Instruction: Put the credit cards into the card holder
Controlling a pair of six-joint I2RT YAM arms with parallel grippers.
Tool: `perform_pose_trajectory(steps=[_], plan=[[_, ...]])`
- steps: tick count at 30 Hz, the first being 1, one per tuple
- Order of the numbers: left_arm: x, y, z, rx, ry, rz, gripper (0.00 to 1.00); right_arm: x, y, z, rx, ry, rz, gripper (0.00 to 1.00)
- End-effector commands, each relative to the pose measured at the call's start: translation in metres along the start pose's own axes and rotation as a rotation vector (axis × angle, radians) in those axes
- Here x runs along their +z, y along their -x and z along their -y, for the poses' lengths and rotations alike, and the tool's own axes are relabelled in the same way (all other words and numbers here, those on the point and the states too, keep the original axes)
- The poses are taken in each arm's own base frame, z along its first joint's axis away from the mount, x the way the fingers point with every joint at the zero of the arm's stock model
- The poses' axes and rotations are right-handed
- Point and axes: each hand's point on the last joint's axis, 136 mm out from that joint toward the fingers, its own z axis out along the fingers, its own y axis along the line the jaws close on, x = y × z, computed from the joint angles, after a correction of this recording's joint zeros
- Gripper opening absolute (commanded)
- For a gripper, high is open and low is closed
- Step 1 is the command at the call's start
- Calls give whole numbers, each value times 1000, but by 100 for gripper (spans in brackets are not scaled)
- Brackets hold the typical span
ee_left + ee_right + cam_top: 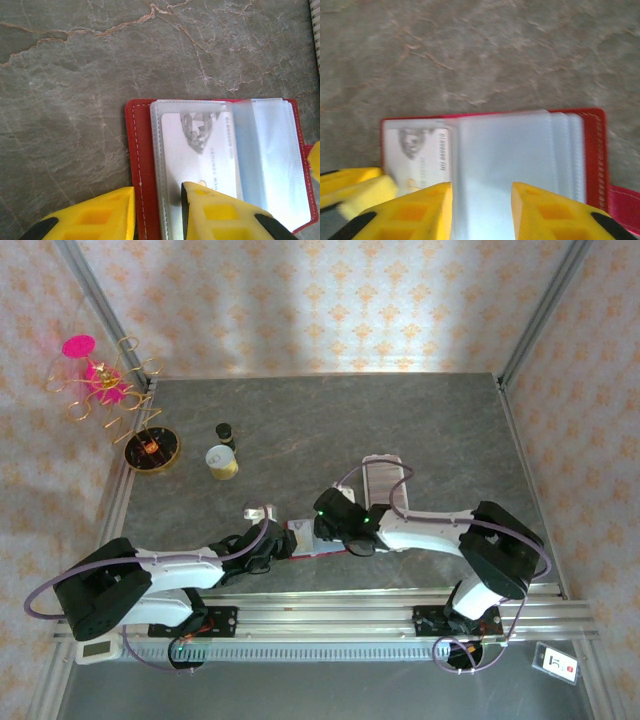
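Top external: caught the card holder (305, 540) lying open near the front edge of the desk (300, 430), about midway along it, hemmed in by the left gripper (272, 545) on one side and the right gripper (335, 535) on the other.

Left wrist: showed one credit card (200, 145) already tucked into one of the clear sleeves (270, 150), on the holder's left page. Found the left jaws partly apart, one finger down beside the red cover, the other pressing on the sleeve over the card's near end. Pinning, by the look of it, not clamping.

Right wrist: blurred, yet gave the right jaws apart as well, with the loose stack of sleeves running between them. Could not tell whether either finger touched the plastic.

Judged the card light, thin, stiff and slick: best pinched across a short edge and slid in flat. Judged the holder floppy, its sleeves soft and slippery, so better held down by the red cover near the spine than lifted.
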Motion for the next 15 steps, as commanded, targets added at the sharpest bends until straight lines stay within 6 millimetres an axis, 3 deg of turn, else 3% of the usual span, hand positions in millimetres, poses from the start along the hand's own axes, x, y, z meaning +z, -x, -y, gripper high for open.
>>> perform_pose_trajectory(steps=[1, 8, 15], plan=[[3, -21, -31, 50, 120, -76, 28, 0, -8, 23, 17, -74, 3, 37], [3, -20, -31, 52, 122, -77, 28, 9, -21, 23, 37, -42, -37, 39], [2, -20, -28, 46, 110, -78, 28, 9, -20, 12, 45, 8, -46, 41]])
